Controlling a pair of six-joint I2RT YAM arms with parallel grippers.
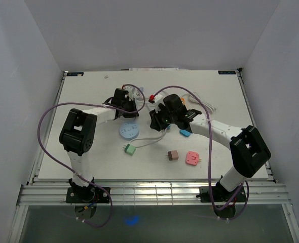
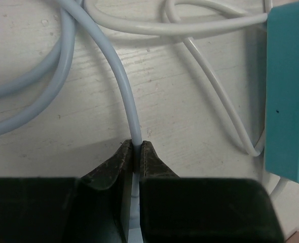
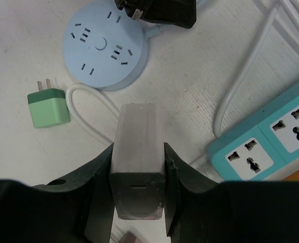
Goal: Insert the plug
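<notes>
In the right wrist view my right gripper (image 3: 139,154) is shut on a pale grey-white block plug (image 3: 138,129), held well above the table. A round light-blue socket hub (image 3: 103,44) lies beyond it to the left, and a teal power strip (image 3: 269,135) is to the right. From above, my right gripper (image 1: 161,118) hangs just right of the round hub (image 1: 128,131). My left gripper (image 2: 136,147) is shut on the pale blue cable (image 2: 123,83) right at the tabletop. In the top view it (image 1: 123,99) sits behind the hub.
A green plug (image 1: 131,149), a brown plug (image 1: 173,156) and a pink plug (image 1: 192,158) lie toward the near side. Thin white cables (image 2: 210,81) loop around the teal strip (image 2: 290,91). My left gripper sits behind the hub.
</notes>
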